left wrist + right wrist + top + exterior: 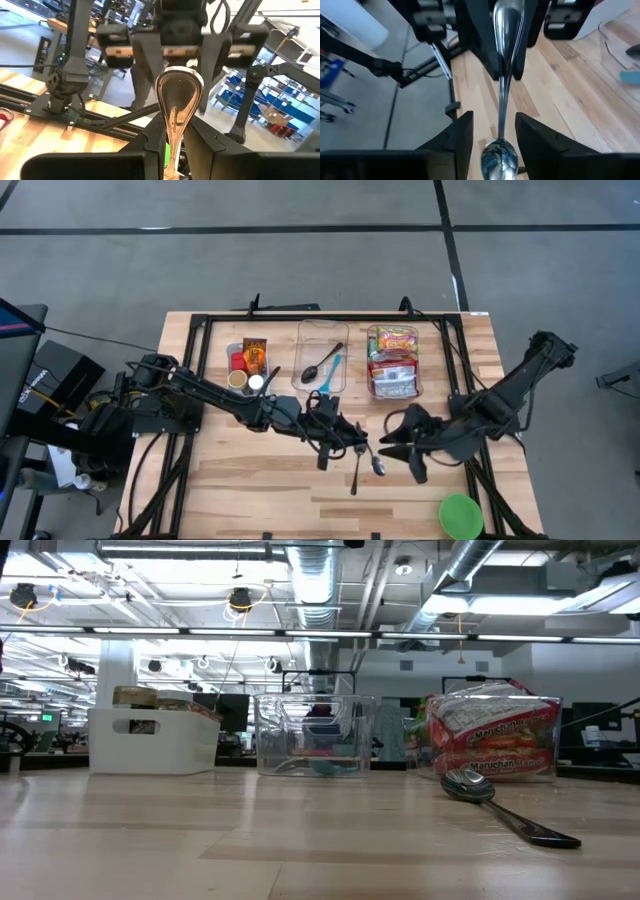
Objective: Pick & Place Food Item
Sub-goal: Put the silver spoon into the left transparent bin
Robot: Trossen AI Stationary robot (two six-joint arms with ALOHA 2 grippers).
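Above the wooden slatted table [250, 480] is the shiny metal spoon [377, 463], held in the air; left gripper [345, 442] pinches its handle while right gripper [392, 442], fingers parted, flanks the bowl, probably a handover.

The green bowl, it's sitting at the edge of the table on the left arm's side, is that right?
Not quite. The green bowl does sit at the edge of the table, but on the right arm's side, not the left arm's. The high view shows it there.
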